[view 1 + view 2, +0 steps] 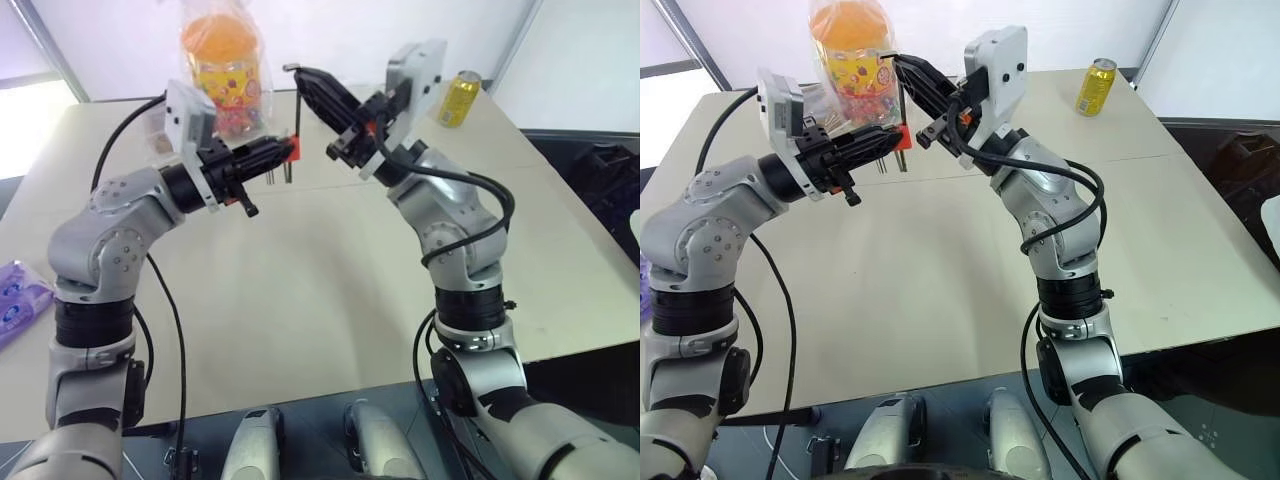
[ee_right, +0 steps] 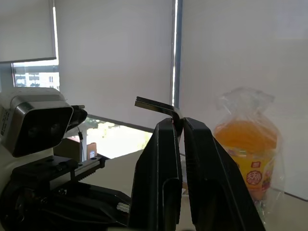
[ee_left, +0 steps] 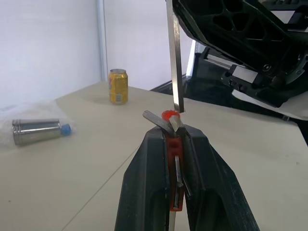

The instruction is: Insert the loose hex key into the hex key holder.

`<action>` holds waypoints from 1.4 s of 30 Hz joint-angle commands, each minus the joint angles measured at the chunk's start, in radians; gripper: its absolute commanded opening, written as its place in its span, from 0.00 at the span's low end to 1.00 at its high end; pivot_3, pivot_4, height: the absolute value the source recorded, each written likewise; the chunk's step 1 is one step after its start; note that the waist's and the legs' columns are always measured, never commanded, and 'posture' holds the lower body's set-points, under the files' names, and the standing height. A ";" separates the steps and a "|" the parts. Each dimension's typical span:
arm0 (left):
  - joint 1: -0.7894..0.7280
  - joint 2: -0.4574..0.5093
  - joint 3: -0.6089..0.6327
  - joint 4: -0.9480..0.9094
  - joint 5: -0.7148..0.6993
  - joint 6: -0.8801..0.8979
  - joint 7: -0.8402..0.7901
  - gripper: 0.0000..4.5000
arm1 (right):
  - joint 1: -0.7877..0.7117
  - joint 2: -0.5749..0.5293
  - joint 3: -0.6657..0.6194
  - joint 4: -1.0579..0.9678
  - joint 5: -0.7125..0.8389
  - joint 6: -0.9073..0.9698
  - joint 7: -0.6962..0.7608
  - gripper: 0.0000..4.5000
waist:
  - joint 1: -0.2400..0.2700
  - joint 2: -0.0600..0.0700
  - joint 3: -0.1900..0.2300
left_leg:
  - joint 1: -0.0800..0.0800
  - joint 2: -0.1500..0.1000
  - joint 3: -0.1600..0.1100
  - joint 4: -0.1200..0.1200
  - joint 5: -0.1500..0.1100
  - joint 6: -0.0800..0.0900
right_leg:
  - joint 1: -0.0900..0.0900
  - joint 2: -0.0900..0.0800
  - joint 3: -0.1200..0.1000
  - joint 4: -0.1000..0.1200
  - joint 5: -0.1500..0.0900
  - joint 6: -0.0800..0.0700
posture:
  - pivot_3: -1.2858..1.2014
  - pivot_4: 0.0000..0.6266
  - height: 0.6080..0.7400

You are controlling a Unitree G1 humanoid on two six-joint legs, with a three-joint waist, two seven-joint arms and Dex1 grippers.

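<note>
We see the grey L-shaped loose hex key (image 1: 299, 115) hanging upright, its tip just above the red hex key holder (image 3: 174, 163).

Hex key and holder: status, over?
Left claw shut on hex key holder. Right claw shut on loose hex key, held upright, tip at holder's top, not yet seated. Nothing between them.

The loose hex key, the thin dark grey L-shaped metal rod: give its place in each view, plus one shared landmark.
Left eye view: loose hex key upper centre, hanging from the right gripper.
Right eye view: upper centre, a thin vertical rod.
Left wrist view: vertical rod coming down onto the red-orange plastic hex key holder.
Right wrist view: bent end above the fingertips.
Landmark: yellow drink can.
</note>
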 commanded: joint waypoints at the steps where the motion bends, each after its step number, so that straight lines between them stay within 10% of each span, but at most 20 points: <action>1: -0.025 0.000 0.016 -0.036 -0.017 -0.009 -0.003 0.00 | -0.010 -0.004 -0.003 -0.008 -0.005 -0.033 0.002 0.01 | 0.000 0.000 0.000 | 0.000 0.000 0.000 0.000 0.000 0.000 | 0.000 0.000 0.000 0.000 0.000 0.000 | 0.52 0.24 1.00; 42: -0.036 -0.002 0.020 -0.030 -0.017 0.002 -0.011 0.00 | 0.003 -0.019 0.016 -0.015 -0.019 -0.051 0.009 0.01 | 0.000 0.000 0.000 | 0.000 0.000 0.000 0.000 0.000 0.000 | 0.000 0.000 0.000 0.000 0.000 0.000 | 0.52 0.24 1.00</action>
